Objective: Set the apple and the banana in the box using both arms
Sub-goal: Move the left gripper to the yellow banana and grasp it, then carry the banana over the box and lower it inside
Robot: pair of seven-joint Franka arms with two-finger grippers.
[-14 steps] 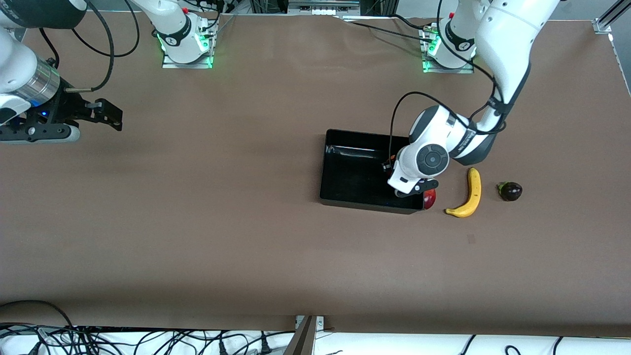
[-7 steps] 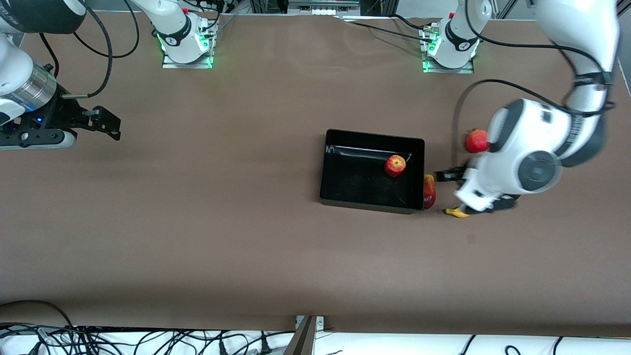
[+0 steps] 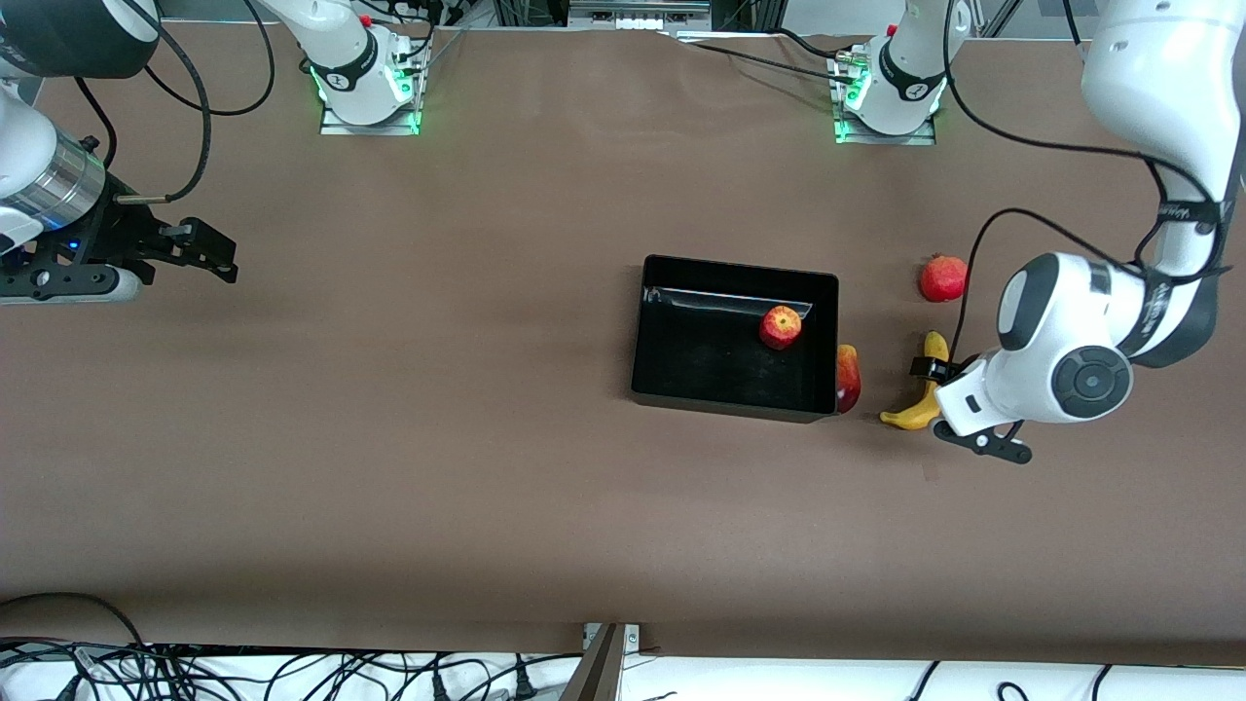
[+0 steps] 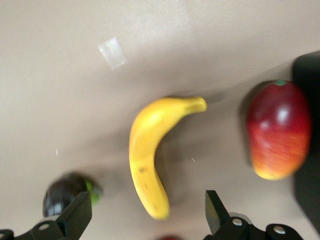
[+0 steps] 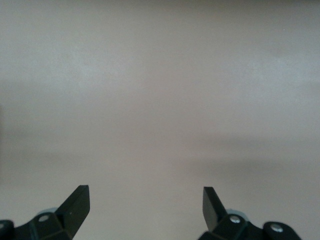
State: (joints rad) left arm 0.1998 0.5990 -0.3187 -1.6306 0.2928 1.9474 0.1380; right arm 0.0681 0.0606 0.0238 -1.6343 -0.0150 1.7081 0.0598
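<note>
The apple lies in the black box, close to the wall toward the left arm's end. The yellow banana lies on the table beside the box, toward the left arm's end, partly hidden by the left arm. My left gripper hovers over the banana, open and empty. In the left wrist view the banana lies between the spread fingers of the left gripper. My right gripper waits, open and empty, over bare table at the right arm's end, as the right wrist view shows.
A red-and-yellow mango lies against the box's outer wall, between box and banana, and shows in the left wrist view. A red pomegranate lies farther from the camera than the banana. A dark fruit lies beside the banana.
The left gripper left the box, with the apple now lying in it, and swung over the banana. The right gripper has barely shifted.
</note>
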